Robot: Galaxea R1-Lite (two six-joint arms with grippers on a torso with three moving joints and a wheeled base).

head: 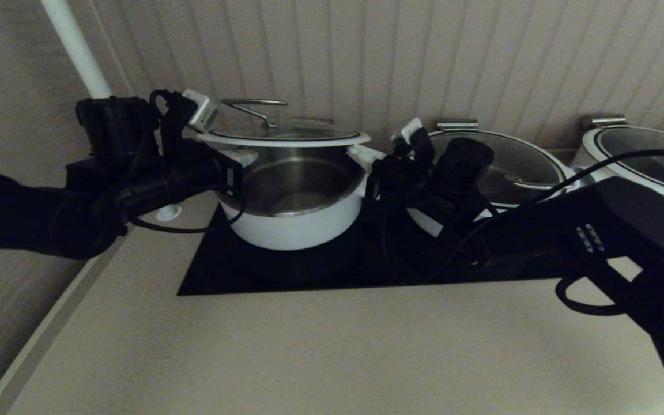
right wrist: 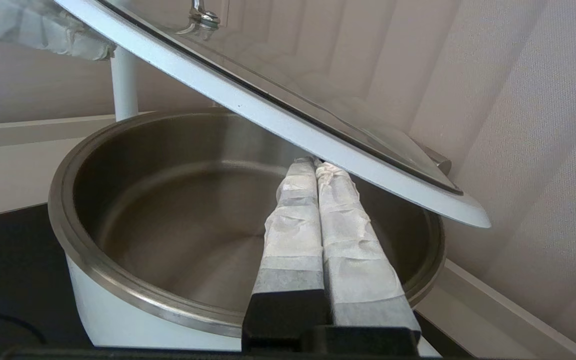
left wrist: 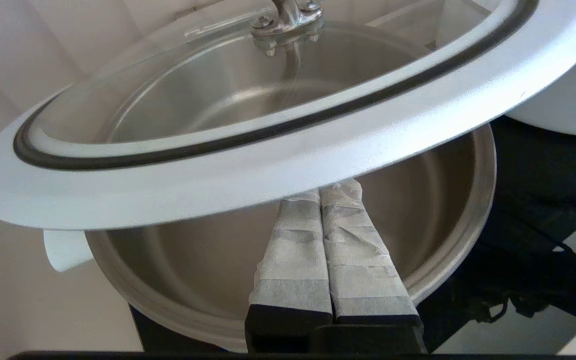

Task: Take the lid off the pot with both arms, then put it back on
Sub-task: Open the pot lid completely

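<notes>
Ribbed wall panelling is seen behind the counter [head: 332, 346]; the lid [head: 283, 137] is held tilted above the pot [head: 291, 216], propped underneath by left hand [left wrist: 318, 192] and right hand [right wrist: 314, 165], fingers pressed together.

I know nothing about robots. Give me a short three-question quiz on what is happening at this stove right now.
1. True or false: the lid rests on the rim of the pot.
2. How does the left gripper meet the lid? A) clamps its loop handle B) fingers pressed together, tips under the white rim C) does not reach it
3. Fill in: the right gripper props the lid's rim from the ____ side.

Key
1. False: it is held above the pot, with a gap.
2. B
3. Opposite: each gripper supports one side of the lid, fingers together beneath the rim.
</notes>
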